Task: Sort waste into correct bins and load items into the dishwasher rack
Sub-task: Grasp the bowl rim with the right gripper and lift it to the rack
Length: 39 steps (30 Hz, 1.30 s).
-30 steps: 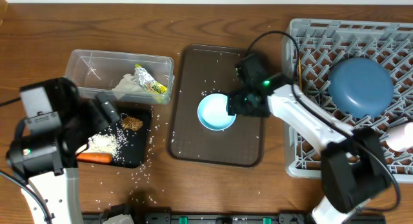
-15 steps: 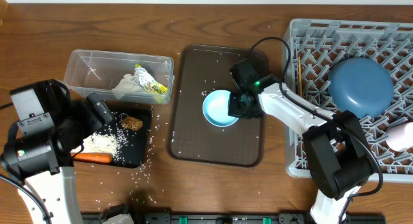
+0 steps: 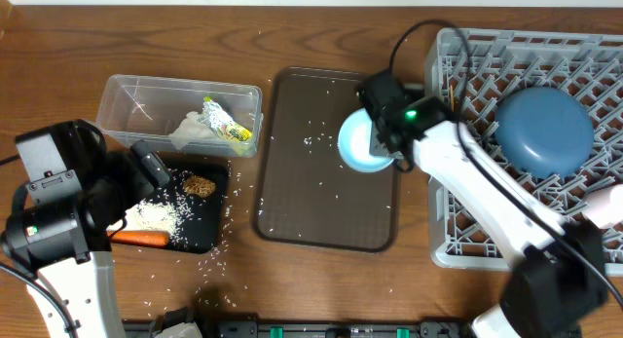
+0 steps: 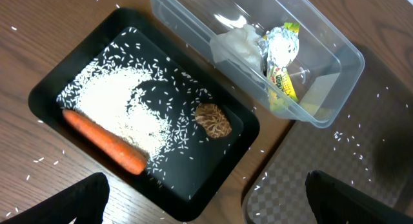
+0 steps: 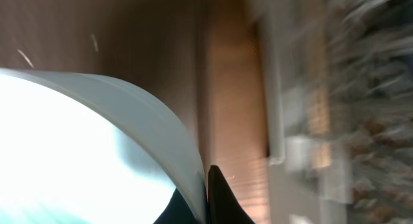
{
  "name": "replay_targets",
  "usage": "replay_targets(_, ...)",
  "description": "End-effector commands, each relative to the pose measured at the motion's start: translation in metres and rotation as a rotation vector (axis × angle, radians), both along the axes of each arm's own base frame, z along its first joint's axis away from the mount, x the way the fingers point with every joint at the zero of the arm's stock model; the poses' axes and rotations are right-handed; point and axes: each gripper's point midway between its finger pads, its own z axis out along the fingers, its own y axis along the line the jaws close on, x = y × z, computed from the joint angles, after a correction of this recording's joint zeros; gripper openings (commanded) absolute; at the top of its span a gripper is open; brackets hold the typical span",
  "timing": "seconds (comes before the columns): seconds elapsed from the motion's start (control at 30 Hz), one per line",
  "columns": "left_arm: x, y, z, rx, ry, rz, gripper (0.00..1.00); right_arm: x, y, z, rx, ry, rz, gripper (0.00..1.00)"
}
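Rice grains (image 3: 313, 139) speckle wooden table (image 3: 321, 280) and dark-brown serving tray (image 3: 321, 206).

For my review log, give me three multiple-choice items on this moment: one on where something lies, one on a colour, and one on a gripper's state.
1. Where does the carrot lie?
A. in the clear tub
B. in the black tray
C. on the brown serving tray

2. What colour is the round dish in the rack?
A. red
B. dark blue
C. yellow

3. How is the right gripper?
A. open above the rack
B. open, touching nothing
C. shut on the bowl

Answers:
1 B: the left wrist view shows the carrot beside the rice inside the black tray.
2 B: the overhead view shows the dish as dark blue.
3 C: the right wrist view shows its fingers pinching the bowl's rim.
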Motion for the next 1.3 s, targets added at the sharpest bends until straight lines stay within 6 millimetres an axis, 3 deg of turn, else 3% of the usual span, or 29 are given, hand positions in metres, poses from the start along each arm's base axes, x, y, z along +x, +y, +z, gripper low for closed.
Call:
replay_targets(0.0,-0.001,0.002,-0.001,0.005,0.006,0.005,0.98,0.008,-0.034,0.064,-0.223,-0.191,-0.031,0.01)
replay_targets(0.13,-0.001,0.002,-0.001,0.005,0.006,0.005,0.98,0.000,-0.091,0.101,-0.520,-0.257,-0.137,0.01)
replay_targets(0.3,-0.001,0.002,-0.001,0.005,0.006,0.005,0.98,-0.004,-0.145,0.130,-0.748,-0.289,-0.273,0.01)
replay_targets(0.47,-0.001,0.002,-0.001,0.005,0.006,0.005,0.98,0.003,-0.169,0.142,-0.813,-0.302,-0.330,0.01)
replay_targets(0.63,-0.001,0.002,-0.001,0.005,0.006,0.005,0.98,0.004,-0.175,0.150,-0.851,-0.328,-0.360,0.01)
replay_targets(0.97,-0.001,0.002,-0.001,0.005,0.007,0.005,0.98,0.024,-0.175,0.124,-0.829,-0.309,-0.381,0.01)
replay_targets(1.27,-0.001,0.002,-0.001,0.005,0.008,0.005,0.98,0.045,-0.198,0.069,-0.902,-0.167,-0.393,0.01)
